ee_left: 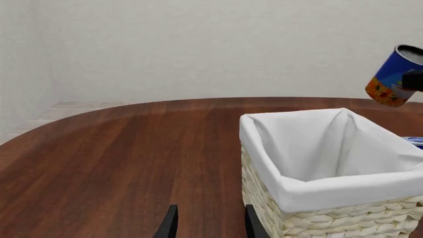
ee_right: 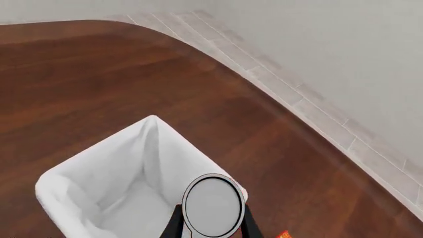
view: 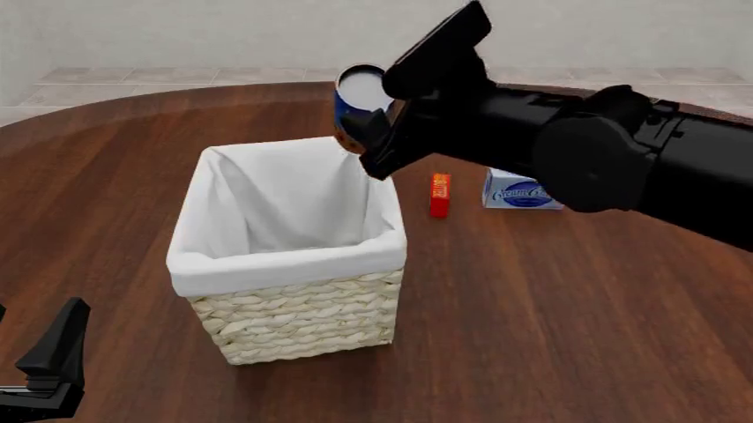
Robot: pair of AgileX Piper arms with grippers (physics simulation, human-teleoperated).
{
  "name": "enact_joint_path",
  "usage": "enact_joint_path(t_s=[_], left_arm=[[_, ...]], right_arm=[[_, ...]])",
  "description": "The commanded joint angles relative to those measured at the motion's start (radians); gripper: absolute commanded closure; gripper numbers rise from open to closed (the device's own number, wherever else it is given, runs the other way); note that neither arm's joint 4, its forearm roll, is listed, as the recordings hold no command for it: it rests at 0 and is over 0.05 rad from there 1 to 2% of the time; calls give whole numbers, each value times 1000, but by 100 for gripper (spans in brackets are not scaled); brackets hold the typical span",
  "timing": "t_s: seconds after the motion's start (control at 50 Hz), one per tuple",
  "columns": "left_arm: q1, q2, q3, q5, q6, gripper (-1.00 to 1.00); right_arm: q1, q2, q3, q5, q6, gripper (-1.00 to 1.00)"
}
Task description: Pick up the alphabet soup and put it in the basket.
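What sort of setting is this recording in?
Probably a simulated tabletop test scene in a bare room: a round wooden table, plain white walls and a tiled floor. On the table stand only a basket and two small grocery boxes.

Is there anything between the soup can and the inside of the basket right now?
Nothing visible. The right gripper holds the soup can in the air near the basket's far corner, and the white-lined inside looks bare from all three views.
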Motion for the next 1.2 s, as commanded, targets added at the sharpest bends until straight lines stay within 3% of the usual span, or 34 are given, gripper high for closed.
enact_joint_path(t_s=[0.02, 0.56, 1.2], left_arm=[[0, 0, 0, 0, 0, -100], [0, 0, 0, 0, 0, -100], [0, 0, 0, 0, 0, -100]], right_arm=[[49, 42, -51, 8, 24, 100], [114, 226, -215, 87, 32, 100], [140, 328, -253, 146, 24, 100]])
